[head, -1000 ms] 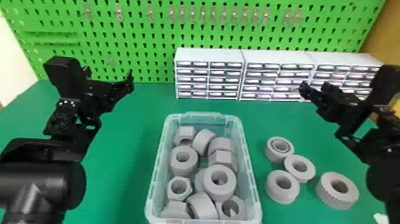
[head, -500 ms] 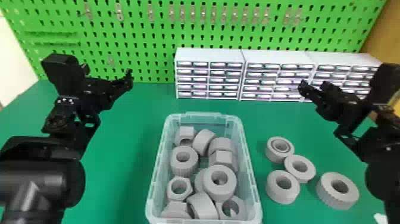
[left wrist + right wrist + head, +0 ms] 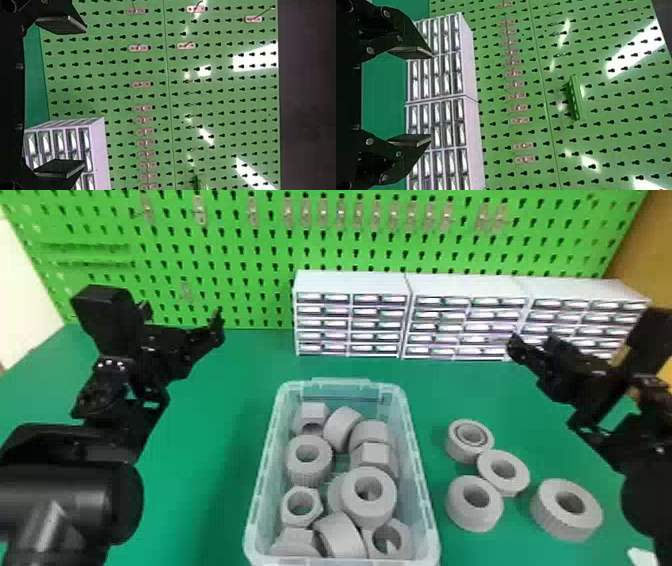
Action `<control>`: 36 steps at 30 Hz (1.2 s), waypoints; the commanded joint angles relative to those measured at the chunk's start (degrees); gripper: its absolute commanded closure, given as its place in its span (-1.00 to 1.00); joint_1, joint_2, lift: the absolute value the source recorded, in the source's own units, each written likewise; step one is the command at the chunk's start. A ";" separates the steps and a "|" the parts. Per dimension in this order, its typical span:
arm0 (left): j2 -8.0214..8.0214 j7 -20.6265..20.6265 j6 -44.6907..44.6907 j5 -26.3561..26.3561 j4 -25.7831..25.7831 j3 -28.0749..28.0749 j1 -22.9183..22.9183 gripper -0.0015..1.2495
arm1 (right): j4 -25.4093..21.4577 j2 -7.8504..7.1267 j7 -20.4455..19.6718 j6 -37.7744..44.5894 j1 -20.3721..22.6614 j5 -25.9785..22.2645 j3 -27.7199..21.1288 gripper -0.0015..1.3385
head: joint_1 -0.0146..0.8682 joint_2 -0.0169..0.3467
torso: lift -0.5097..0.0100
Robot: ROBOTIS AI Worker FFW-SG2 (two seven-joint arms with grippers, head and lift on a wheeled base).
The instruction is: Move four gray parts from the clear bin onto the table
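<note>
At the far left, the left gripper [image 3: 84, 97] is hanging high over the table [image 3: 210, 470], its flat fingers standing wide apart and holding nothing. If that arm were swinging inward too low, it could be catching the clear bin [image 3: 424, 490] and dragging or tipping it. The bin is sitting in the middle, holding a loose heap of gray rings and nuts, among them a hexagonal nut [image 3: 300, 518]; the pieces are leaning on one another, so a knock would probably be making them slide. Right of the bin, four gray parts are lying on the table: a ring with an inner ring [image 3: 456, 448], a flatter ring [image 3: 517, 483] close against it, a thick ring [image 3: 462, 517] just in front, and a wide ridged ring [image 3: 555, 522] apart from those. The count is seemingly matching the task, so the likeliest slip is miscounting and fetching a fifth. All four are resting on their flat faces, so rolling is seeming unlikely, but a low sweep could be shoving them together. At the far right, the right gripper [image 3: 430, 96] is hovering empty, its fingers well spread; lowering carelessly, that arm could be clipping the ridged ring. As for writing, the small drawer cabinets [image 3: 350, 282] are showing pale, shiny fronts, with no lettering standing out legibly.
</note>
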 commanded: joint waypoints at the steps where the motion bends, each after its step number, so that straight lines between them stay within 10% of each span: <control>1: 0.00 0.00 0.00 -0.07 -0.03 0.14 0.64 -0.84 | 0.00 -0.46 0.00 0.00 -0.11 -0.04 0.53 -0.23 | 0.57 -0.72 | 0.77; 36: 0.00 0.00 -1.23 -0.78 -0.03 -0.65 0.03 -0.84 | 0.00 -0.03 -0.70 -0.26 -0.47 -0.92 0.35 -0.23 | 0.57 -0.72 | 0.77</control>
